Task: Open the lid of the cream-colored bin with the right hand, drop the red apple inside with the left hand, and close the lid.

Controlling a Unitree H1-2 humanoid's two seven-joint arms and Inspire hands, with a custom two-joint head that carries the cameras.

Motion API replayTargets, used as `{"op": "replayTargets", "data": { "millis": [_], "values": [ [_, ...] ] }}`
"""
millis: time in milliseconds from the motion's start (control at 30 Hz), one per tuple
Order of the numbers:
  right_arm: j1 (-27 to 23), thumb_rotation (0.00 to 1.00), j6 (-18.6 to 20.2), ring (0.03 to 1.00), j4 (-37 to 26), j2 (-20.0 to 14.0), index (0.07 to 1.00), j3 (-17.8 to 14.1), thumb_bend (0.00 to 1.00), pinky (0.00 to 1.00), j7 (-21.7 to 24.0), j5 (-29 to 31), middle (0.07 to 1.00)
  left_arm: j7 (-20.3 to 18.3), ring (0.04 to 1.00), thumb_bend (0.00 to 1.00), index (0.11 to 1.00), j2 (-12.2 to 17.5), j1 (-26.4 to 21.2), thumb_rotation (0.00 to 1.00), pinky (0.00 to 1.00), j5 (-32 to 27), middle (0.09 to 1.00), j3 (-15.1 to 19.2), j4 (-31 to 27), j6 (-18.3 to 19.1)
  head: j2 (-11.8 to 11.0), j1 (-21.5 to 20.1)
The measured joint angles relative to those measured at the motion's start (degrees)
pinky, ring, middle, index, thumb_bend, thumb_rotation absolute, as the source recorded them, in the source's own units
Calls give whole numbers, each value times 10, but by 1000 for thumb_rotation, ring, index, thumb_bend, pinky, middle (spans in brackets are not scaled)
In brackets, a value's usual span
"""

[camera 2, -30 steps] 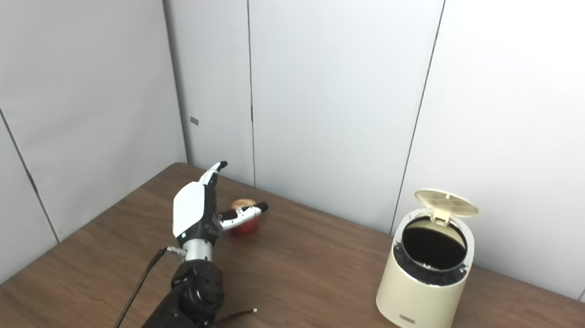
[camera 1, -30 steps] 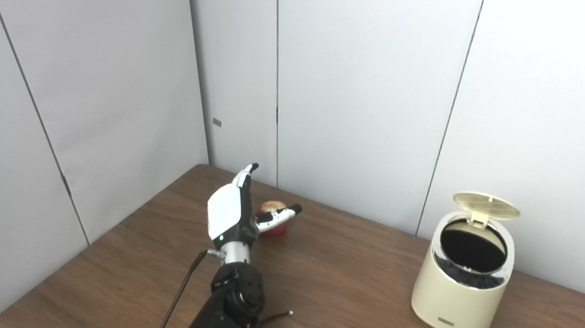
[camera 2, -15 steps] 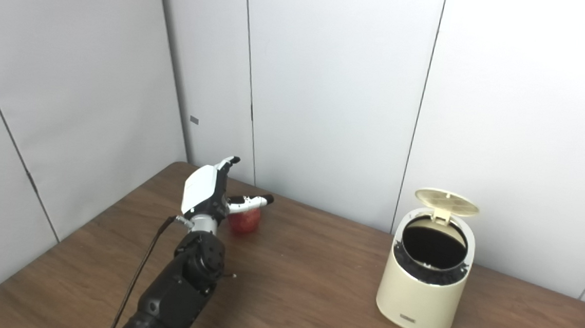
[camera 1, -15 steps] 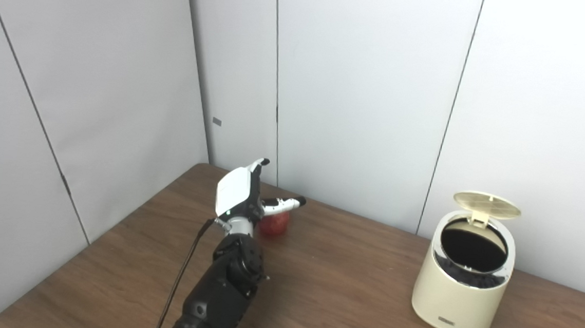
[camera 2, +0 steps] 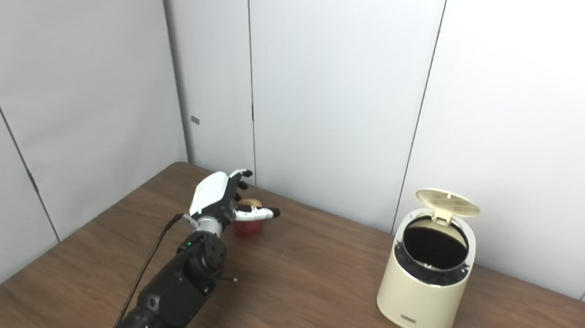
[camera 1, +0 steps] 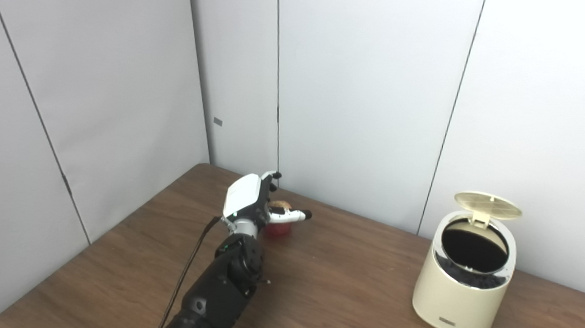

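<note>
One step is done: the lid [camera 1: 488,205] of the bin [camera 1: 460,299] is raised. Grasping, dropping and closing remain. The left hand [camera 1: 248,204] is spread, fingers apart, over the apple [camera 1: 278,229], which rests on the table just beyond its palm, under the thumb. No writing can be read.

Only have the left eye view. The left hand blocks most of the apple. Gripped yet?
Observer: Not by the right eye view. The left hand has its thumb sticking straight out past the red apple, not wrapped on it.
Operator: Apple off the table?
Observer: No sign of that. Its red underside shows right at the table, below the thumb.
Operator: Right hand anywhere?
Observer: Not in view here either. The lid of the cream-colored bin stands open with nothing holding it.
</note>
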Motion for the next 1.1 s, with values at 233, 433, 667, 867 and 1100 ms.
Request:
{"op": "replayTargets", "data": {
  "millis": [233,433,667,867,1100],
  "values": [
    [6,953,3,631,-6,1,677,-1,754,375,2,0,705,-66,786,1000,850,12,2,360,629,18,830,-8,-14,27,5,0],
    [6,941,3,638,-6,1,679,-1,758,389,2,2,708,-138,739,1000,856,6,4,240,608,127,787,16,-15,30,11,-2],
    [8,924,3,637,-8,1,674,-2,768,396,4,11,704,-220,649,1000,810,2,5,121,568,261,714,19,-15,30,14,-4],
    [10,911,3,639,-10,3,667,-3,771,399,4,20,704,-242,509,963,643,1,2,12,396,313,597,17,-14,29,16,-6],
    [16,901,4,656,-19,9,678,-3,738,416,6,25,715,-167,376,892,705,-1,0,0,282,255,520,7,1,22,18,-10]
  ]
}}
